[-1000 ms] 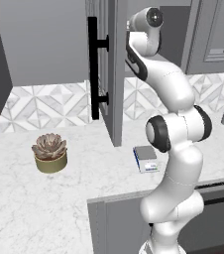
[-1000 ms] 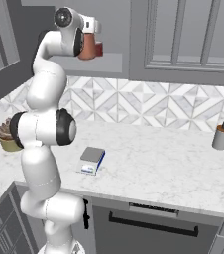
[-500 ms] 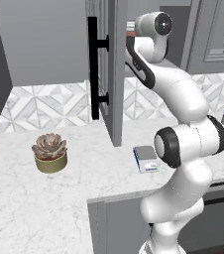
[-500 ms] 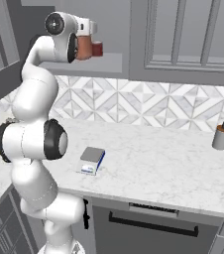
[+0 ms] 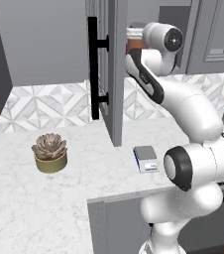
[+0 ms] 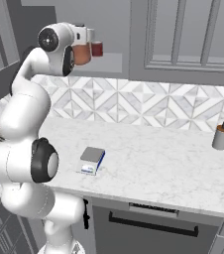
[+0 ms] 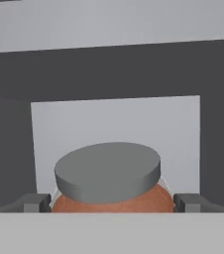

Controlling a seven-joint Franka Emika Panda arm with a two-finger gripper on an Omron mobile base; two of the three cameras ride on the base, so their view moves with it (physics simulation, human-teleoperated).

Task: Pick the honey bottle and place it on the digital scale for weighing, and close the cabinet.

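Two finger tips flank the honey bottle [image 7: 111, 198] in the hand view, one on each side of its orange-brown body just under the grey lid. The gripper [image 7: 111, 202] stands spread wide, and the tips hold the glass.

The bottle is held up at the open cabinet [image 5: 109, 64], next to a small dark red jar [image 6: 97, 48] that shows in the right base view. The digital scale [image 6: 92, 159] lies down on the counter [image 6: 173, 163], well apart from it.

We judge the bottle stiff, smooth, fairly heavy if full, and breakable. The body below the lid is the place to take it, squarely across the round.

Against half a second ago, the elbow has swung down and back, away from the cabinet, while the hand has drawn back and down from the shelf with the bottle, jaws as wide as before.
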